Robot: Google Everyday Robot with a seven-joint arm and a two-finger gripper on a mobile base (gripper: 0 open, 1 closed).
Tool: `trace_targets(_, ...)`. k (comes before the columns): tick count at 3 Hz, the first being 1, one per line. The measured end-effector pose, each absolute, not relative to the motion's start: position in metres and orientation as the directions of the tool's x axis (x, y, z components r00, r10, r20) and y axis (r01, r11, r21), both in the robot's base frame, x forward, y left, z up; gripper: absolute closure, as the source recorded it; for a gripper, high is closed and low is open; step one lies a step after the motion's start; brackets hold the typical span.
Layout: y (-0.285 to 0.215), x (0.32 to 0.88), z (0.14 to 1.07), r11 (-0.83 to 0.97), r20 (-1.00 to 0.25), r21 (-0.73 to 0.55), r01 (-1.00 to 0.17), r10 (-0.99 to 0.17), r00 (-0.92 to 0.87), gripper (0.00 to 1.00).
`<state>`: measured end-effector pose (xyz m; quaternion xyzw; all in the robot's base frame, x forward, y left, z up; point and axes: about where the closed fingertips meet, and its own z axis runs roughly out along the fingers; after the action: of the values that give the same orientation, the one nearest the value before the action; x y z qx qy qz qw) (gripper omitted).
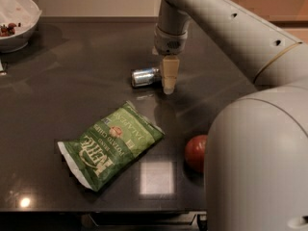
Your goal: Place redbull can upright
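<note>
The redbull can (143, 76), slim and silver-blue, lies on its side on the dark table (72, 95), its silver end facing left. My gripper (169, 84) points straight down at the can's right end, which it hides, with its tip close to the tabletop. I cannot tell whether it touches the can. My arm reaches in from the upper right.
A green chip bag (110, 146) lies flat in front of the can. A red apple (196, 152) sits at the front right, half hidden by my arm's large near link (255, 167). A white bowl (14, 20) stands at the back left.
</note>
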<state>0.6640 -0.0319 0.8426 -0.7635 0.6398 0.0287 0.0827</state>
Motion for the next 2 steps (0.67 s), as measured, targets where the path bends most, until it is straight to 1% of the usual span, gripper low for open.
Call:
trace_targets(1,-0.0306,0.6657,0.8354,-0.171,-0.119,-0.078,-0.982,-0.977,0.179,0.18)
trace_targets(2,-0.0308,0.6656,0.8344,-0.177,-0.102,-0.071,-0.982,-0.978,0.184,0.42)
